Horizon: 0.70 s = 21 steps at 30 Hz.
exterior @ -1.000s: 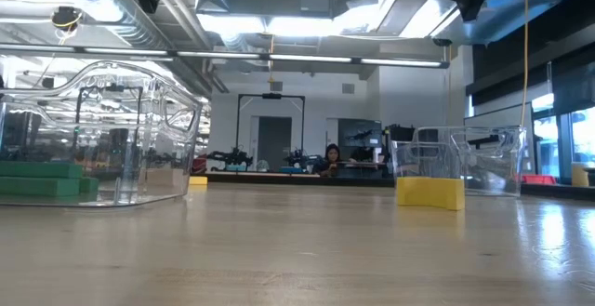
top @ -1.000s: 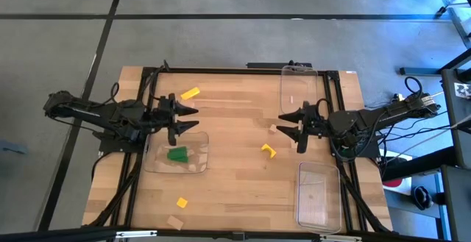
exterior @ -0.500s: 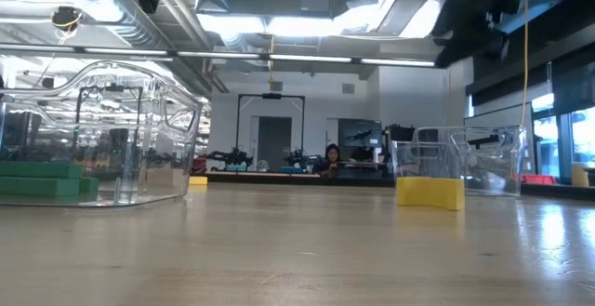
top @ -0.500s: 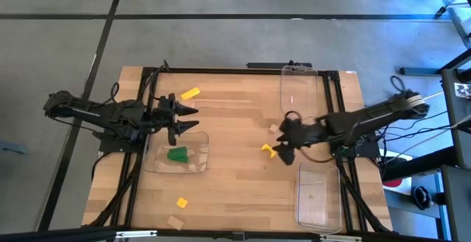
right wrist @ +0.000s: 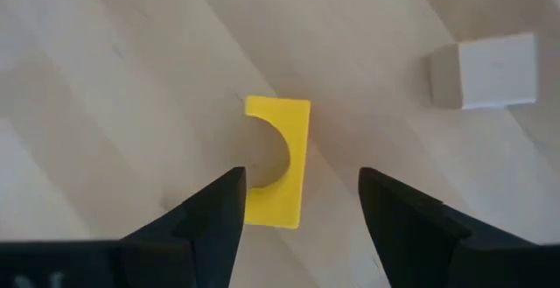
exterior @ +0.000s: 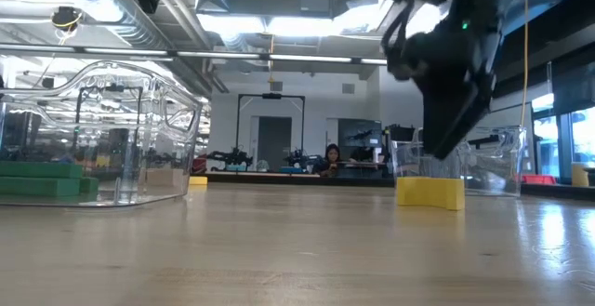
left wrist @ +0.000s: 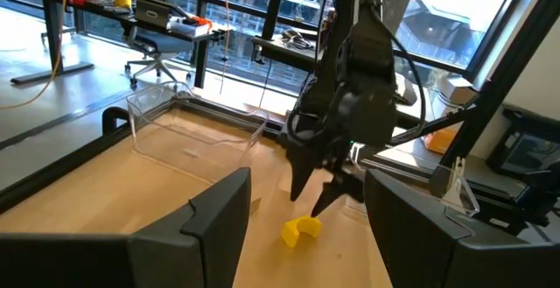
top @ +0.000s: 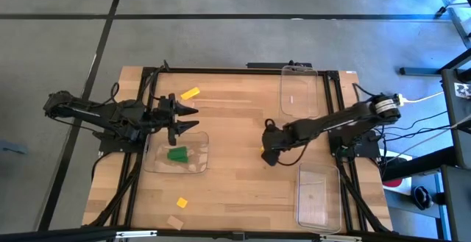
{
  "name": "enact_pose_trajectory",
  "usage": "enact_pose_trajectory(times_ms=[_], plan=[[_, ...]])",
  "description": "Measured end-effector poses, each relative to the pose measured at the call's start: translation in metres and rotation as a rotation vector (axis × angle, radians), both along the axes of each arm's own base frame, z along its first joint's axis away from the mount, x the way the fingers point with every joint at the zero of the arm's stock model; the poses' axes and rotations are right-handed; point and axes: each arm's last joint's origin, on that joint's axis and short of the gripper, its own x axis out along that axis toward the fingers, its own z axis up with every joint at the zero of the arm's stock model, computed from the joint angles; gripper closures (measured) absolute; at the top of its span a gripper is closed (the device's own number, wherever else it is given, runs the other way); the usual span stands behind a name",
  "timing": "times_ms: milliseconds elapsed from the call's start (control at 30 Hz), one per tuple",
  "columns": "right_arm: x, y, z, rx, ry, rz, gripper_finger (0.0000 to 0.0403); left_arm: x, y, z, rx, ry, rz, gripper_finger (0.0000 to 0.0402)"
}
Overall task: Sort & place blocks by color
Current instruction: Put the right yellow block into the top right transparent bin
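Note:
A yellow arch-shaped block (right wrist: 278, 161) lies flat on the wooden table (top: 228, 190), right of the middle. My right gripper (right wrist: 299, 183) hangs open just above it, pointing steeply down, with a finger to either side and clear of it; the low view shows its tips (exterior: 444, 153) above the block (exterior: 429, 192). A tan block (right wrist: 486, 71) lies close by. My left gripper (top: 193, 118) waits open and level above the left clear tray (top: 197, 165), which holds green blocks (top: 176, 154).
Two more clear trays stand at the far right (top: 298, 91) and the near right (top: 318, 194). Loose blocks lie apart: a yellow one far left (top: 190, 93), a yellow one (top: 182, 203) and a tan one (top: 174, 222) near the front edge.
My right gripper has swung from the table's right side toward its middle and come down. It has tipped from level to pointing steeply down over the yellow arch block, and its fingers have stayed open. The block has not moved.

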Motion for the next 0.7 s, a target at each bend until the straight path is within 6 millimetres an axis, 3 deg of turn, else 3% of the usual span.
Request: enact_pose_trajectory(times_ms=[700], plan=[[0.011,0.001,-0.041,-0.001,0.116,-0.051,0.0178,0.000,0.000,0.000,-0.004,0.000,0.000,0.0188]])
